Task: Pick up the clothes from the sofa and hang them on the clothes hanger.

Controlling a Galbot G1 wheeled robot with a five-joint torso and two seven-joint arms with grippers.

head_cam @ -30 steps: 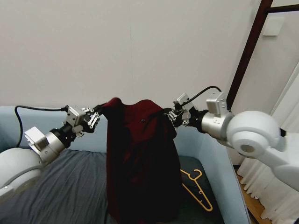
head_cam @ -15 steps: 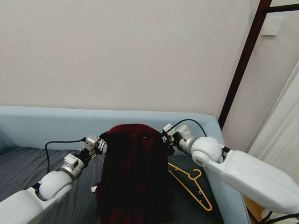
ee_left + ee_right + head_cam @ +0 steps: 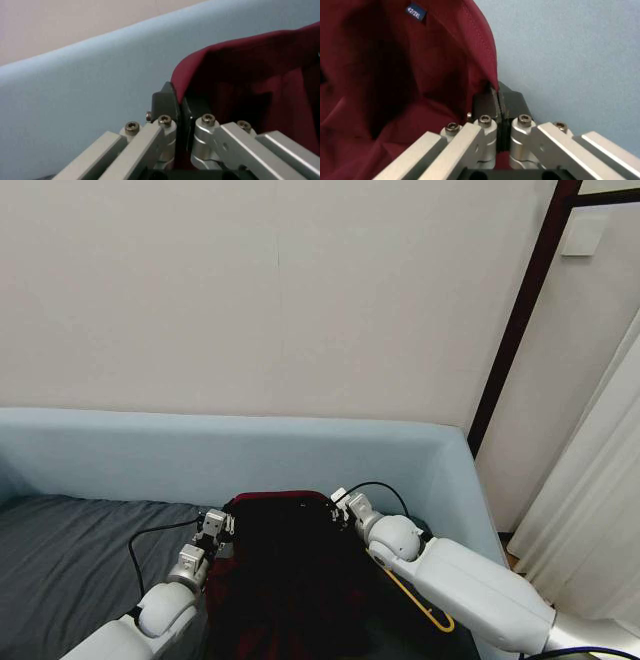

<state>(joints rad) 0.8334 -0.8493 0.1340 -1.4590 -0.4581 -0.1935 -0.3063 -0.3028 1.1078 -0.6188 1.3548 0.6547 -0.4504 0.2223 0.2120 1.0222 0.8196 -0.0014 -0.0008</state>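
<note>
Shirt (image 3: 280, 570) lowered, seemingly onto sofa (image 3: 120, 455), left gripper (image 3: 222, 523) and right gripper (image 3: 336, 509) jaws pinching it, beige wall (image 3: 250, 300)

Shirt (image 3: 285, 570) matt woven cloth; sofa (image 3: 200, 455) smooth matt fabric; left tool (image 3: 178, 108) fingers (image 3: 150, 150) brushed metal, pads (image 3: 164, 103) black matt.

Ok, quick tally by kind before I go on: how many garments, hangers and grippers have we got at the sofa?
Garments: 1, the dark red shirt, pinched at both shoulders
Hangers: 1, the yellow hanger, lying on the sofa
Grippers: 2, the left gripper and the right gripper, both shut on the shirt
Total: 4
</note>
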